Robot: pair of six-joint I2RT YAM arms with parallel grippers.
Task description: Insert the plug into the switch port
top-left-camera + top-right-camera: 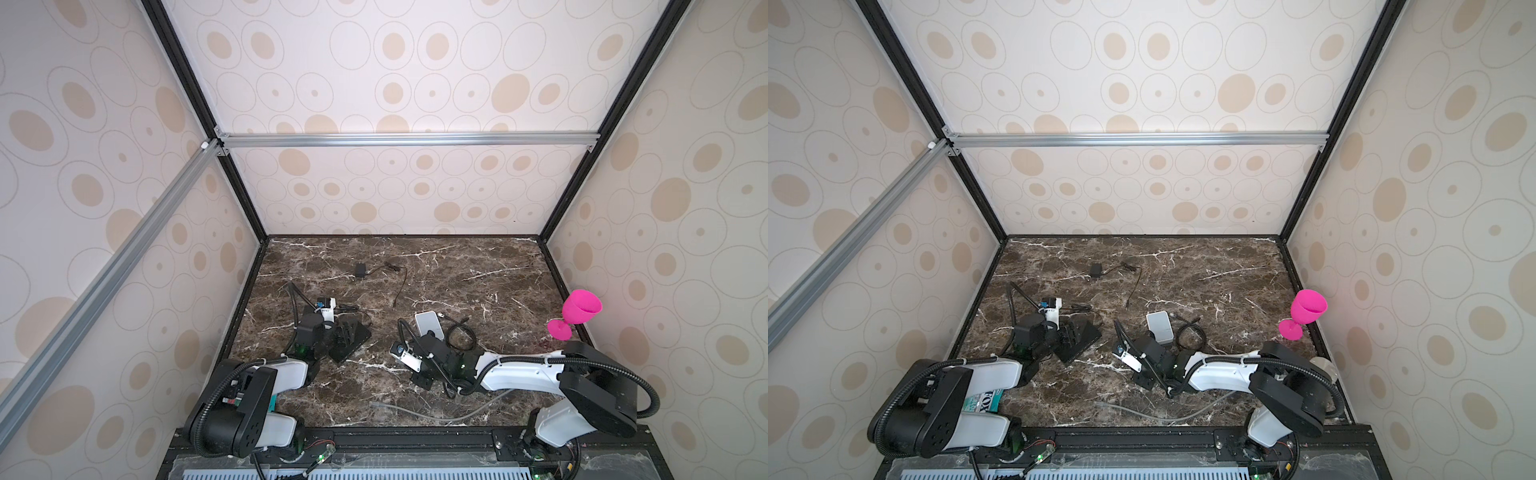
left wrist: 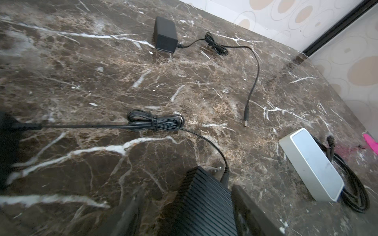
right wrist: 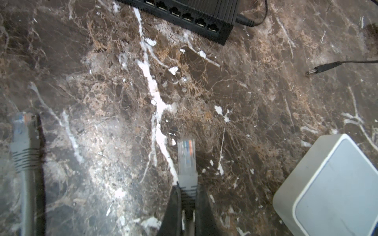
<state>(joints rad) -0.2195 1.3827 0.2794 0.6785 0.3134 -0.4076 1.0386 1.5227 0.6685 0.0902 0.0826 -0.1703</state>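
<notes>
The switch [image 1: 353, 337] is a black ribbed box lying on the marble at left of centre in both top views; its row of ports [image 3: 184, 14] faces my right gripper. My left gripper [image 2: 186, 212] is open and straddles the switch [image 2: 204, 204], with one finger against its side and a gap at the other. The plug [image 3: 186, 157] is a clear network plug on a grey cable. My right gripper [image 3: 187, 196] is shut on its grey boot and holds it low over the table. It points at the ports from some way off. That gripper [image 1: 417, 380] lies right of the switch.
A white box [image 1: 428, 324] and a coiled black cable [image 1: 459, 336] lie behind my right gripper. A black power adapter [image 1: 360, 270] with a loose barrel lead [image 2: 246, 120] sits farther back. The grey cable's other plug [image 3: 24, 143] lies nearby. A pink goblet [image 1: 579, 309] stands at the right edge.
</notes>
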